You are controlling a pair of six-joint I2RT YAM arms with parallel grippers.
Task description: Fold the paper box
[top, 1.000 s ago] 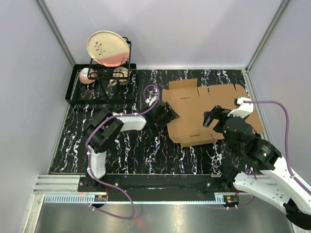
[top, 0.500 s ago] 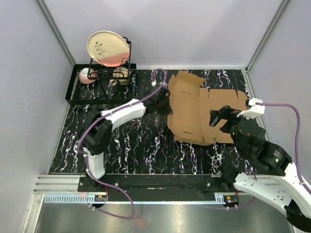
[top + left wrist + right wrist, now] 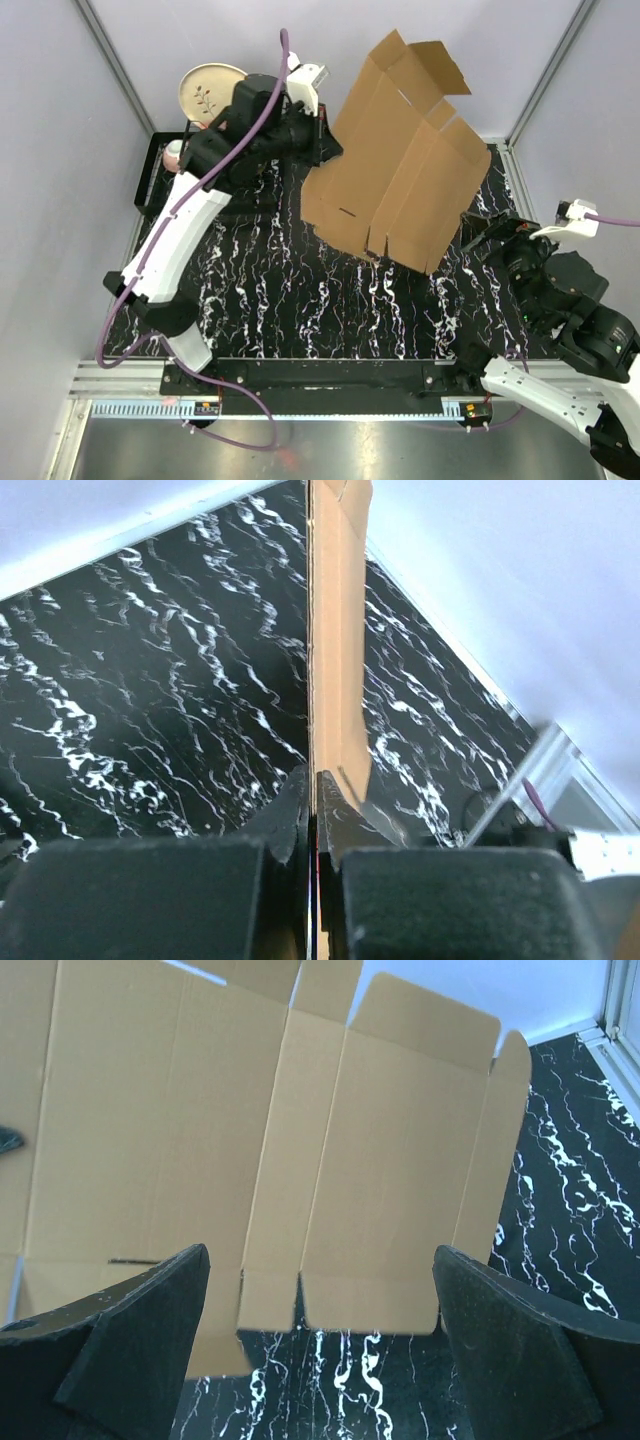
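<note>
Cardboard paper box (image 3: 395,165) held aloft, left gripper (image 3: 313,780) jaws clamped on its edge, right gripper (image 3: 315,1260) jaws apart: bring right squarely onto a flap crease.

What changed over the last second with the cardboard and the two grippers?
The left gripper shut on the left edge of the plain brown cardboard paper box and raised it off the black marbled table; it now hangs upright. The right gripper drew back rightward, open throughout. The black dish rack stayed put.
</note>
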